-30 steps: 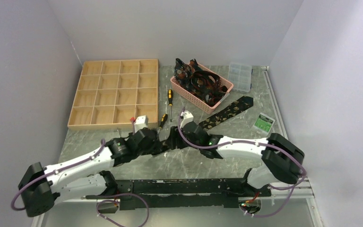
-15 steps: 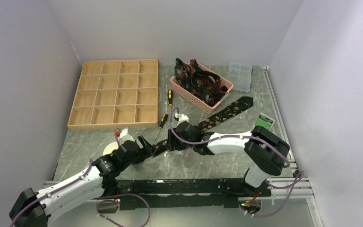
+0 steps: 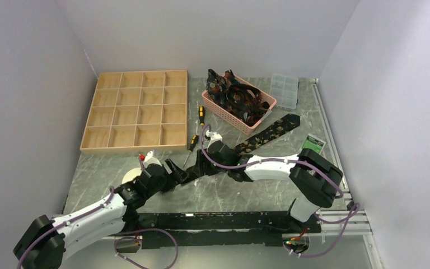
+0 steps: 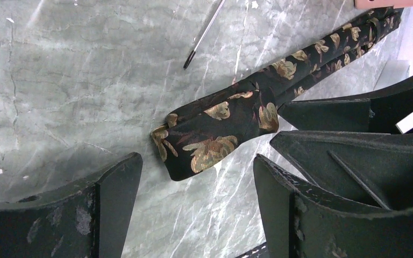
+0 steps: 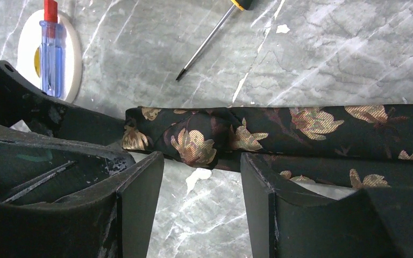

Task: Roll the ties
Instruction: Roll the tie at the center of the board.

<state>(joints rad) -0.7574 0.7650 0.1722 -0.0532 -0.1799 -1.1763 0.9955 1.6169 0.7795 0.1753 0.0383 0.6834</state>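
Table (image 3: 241, 193) is a grey-green marble-look top with white veins and a few pale scuffs, boxed in by plain pale walls (image 3: 201, 33) on three sides. A black rail (image 3: 218, 221) runs along the near edge.

One tie (image 3: 263, 134) lies flat on the marble, running diagonally from near the pink basket (image 3: 224, 115) down toward the middle. Its near end is folded over into a short thick wad (image 4: 209, 137). More ties (image 3: 238, 98) are heaped in the basket.

Left gripper (image 4: 196, 177) is spread wide, the wad sitting in the gap without touching either finger. Right gripper (image 5: 201, 161) has its jaws apart too, tips right at the wad's edge, not squeezing it as far as I can see.

Wooden tray (image 3: 134, 149) sits back left, a clear box (image 3: 285, 89) back right. Two screwdrivers (image 3: 201, 115) lie between tray and basket, and there's a green card (image 3: 313, 145) on the right.
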